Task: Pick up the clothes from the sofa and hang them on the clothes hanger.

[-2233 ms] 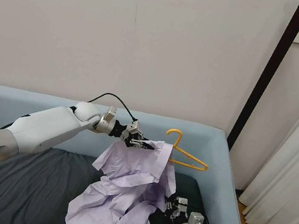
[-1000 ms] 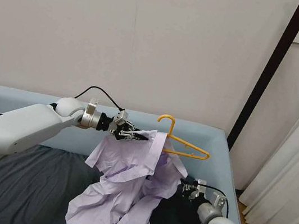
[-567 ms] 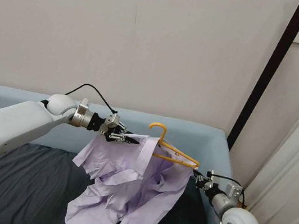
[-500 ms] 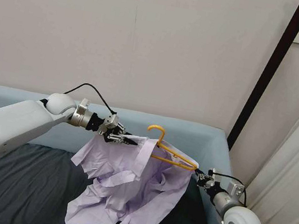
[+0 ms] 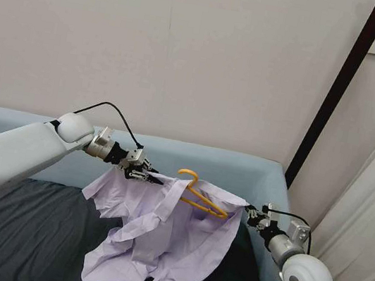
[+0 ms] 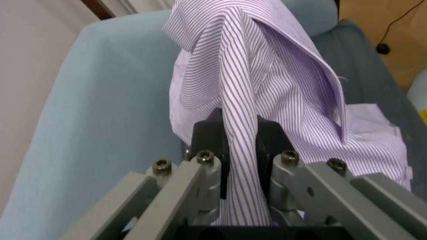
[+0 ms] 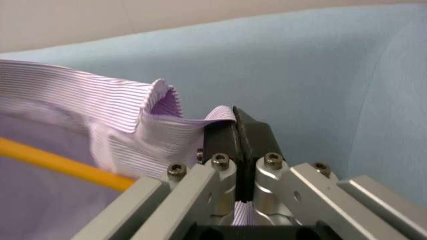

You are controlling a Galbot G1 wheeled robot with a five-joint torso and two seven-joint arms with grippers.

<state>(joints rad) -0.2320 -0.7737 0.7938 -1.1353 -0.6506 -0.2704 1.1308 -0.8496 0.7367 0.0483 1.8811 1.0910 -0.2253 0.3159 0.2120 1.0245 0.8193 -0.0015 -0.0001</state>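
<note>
Above the sofa (image 5: 16,227), the left gripper (image 5: 143,175) and right gripper (image 5: 252,214) each clamp an edge of the purple shirt (image 5: 164,240), stretched over the yellow hanger (image 5: 198,194). Uneven pulling could tip the loose hanger out.

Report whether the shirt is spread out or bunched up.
Partly spread: the left end effector and right end effector hold the shirt stretched between them over the orange hanger; its lower part hangs crumpled.

the shirt (image 5: 171,241) is thin creased cloth, the hanger (image 5: 197,192) smooth glossy plastic. the sofa (image 5: 240,169) is matt cloth; the left gripper (image 6: 240,145) has bare metal links and matt black pads (image 6: 203,132).
</note>
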